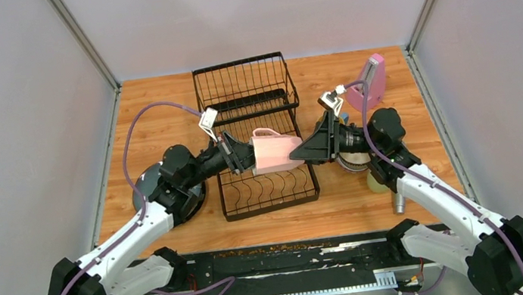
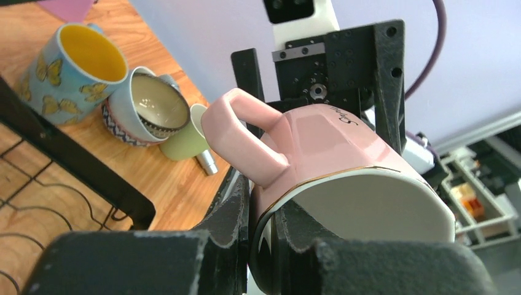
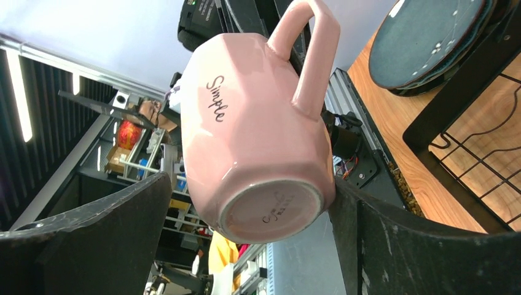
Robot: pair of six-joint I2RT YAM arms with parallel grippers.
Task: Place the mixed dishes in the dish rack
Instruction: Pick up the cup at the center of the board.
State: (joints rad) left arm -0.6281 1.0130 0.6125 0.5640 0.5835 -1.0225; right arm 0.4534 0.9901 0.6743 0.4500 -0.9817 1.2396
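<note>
Top external view, starting from the near edge of the wooden table [image 1: 343, 209]: the two arms reach away from their bases and meet over the dish rack [image 1: 274, 207]. Just right of the rack's near corner a silver microphone [image 1: 398, 202] lies beside a pale-green mug [image 1: 377, 182], both partly under the right arm. On the rack's left side, a stack of dark speckled plates [image 1: 143, 195] sits half hidden below the left arm. Above the rack's low tray of wavy slots, a pink mug [image 1: 274, 152] hangs on its side in the air, handle up, clear of the wires. The left gripper [image 1: 248, 157] pinches it narrowly at the rim; from the left wrist, one of its fingers [image 2: 233, 209] sits outside the wall and the other inside the mouth. The right gripper [image 1: 297, 154] stands wide around the mug's base. From the right wrist, one finger [image 3: 393, 246] is against the base or nearly so, and the other stands apart with daylight between. Further right of the rack, the left wrist shows a blue butterfly mug [image 2: 67, 67] touching a patterned bowl [image 2: 144, 110]. The rack's tall basket stands at the far end, and a pink metronome [image 1: 374, 78] sits off its far right corner.
</note>
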